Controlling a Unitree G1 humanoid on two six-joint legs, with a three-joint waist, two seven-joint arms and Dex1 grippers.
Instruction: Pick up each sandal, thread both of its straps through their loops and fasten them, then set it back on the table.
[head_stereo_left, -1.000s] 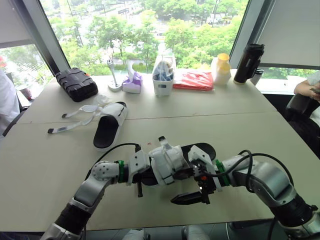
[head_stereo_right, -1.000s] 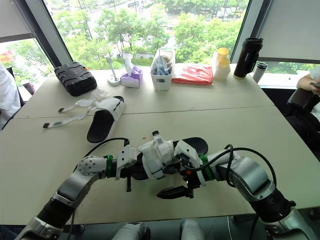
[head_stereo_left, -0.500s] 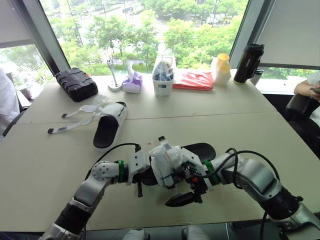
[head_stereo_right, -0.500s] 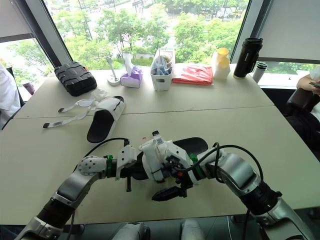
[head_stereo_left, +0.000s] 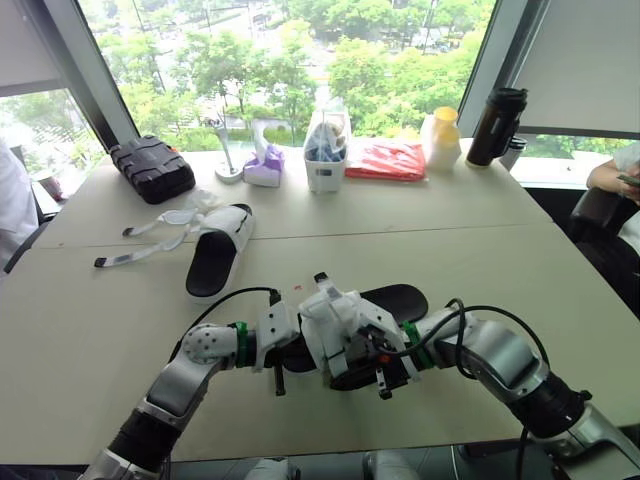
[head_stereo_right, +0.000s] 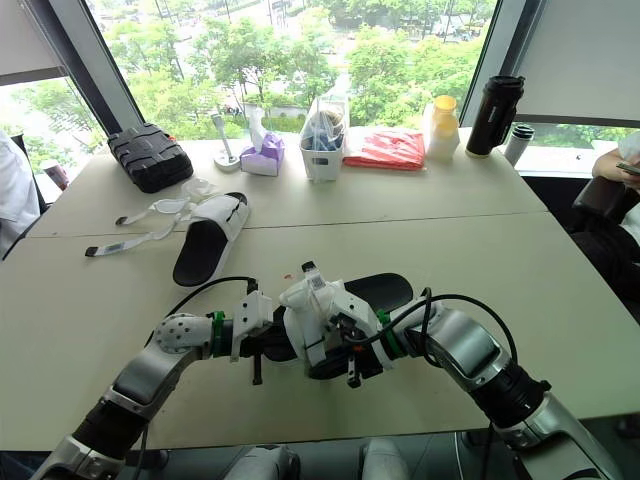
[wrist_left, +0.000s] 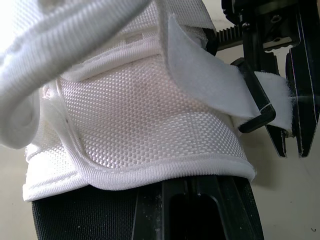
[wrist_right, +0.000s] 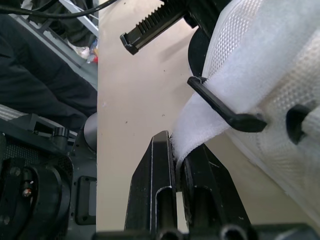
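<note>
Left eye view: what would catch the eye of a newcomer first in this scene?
First comes the sandal at the near middle of the table, where the right gripper pinches its white strap close to a black loop. Next comes the second sandal, lying farther back on the left with its long straps loose on the table.

Bright daylight pours through the windows (head_stereo_left: 300, 60) at my view's top, glaring at upper left; the table (head_stereo_left: 480, 250) carries only soft shadows.
</note>
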